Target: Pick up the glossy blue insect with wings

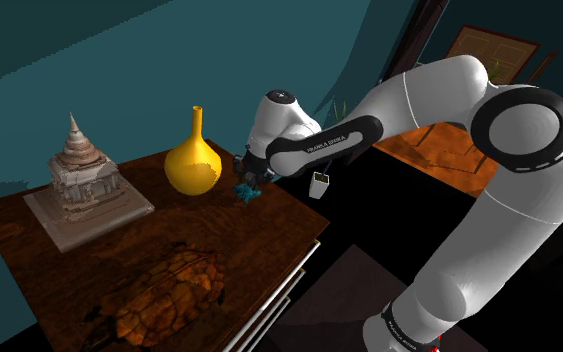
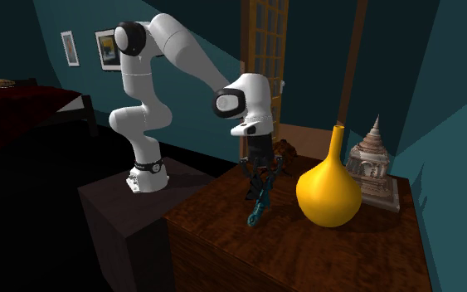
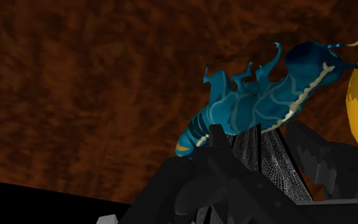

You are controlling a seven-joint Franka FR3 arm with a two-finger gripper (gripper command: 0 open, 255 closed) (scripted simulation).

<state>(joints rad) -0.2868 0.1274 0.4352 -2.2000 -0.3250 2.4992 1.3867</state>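
Clasping the insect (image 3: 260, 95) by its grey, veined wings, the gripper (image 3: 257, 137) is narrow, with a black finger on each side of the wings. The glossy blue body, marked with a pale stripe, lies tilted across the fingertips, its curled legs pointing away from the hand.

In the second exterior view the gripper (image 2: 260, 170) points straight down over the table (image 2: 306, 249). The insect (image 2: 259, 203) hangs below it, tail down. Its lowest tip is at or just above the wood, and I cannot tell which.

A yellow vase (image 2: 329, 191) stands just beside the insect, apart from it, with a pale stupa (image 2: 374, 162) behind the vase.

In the shoulder view the gripper (image 1: 252, 180) and insect (image 1: 246, 191) are near the table's (image 1: 29, 240) far edge, on the vase's (image 1: 195, 160) right. The stupa (image 1: 84, 175) stands to the left, and a brown turtle (image 1: 159, 295) lies near the front.
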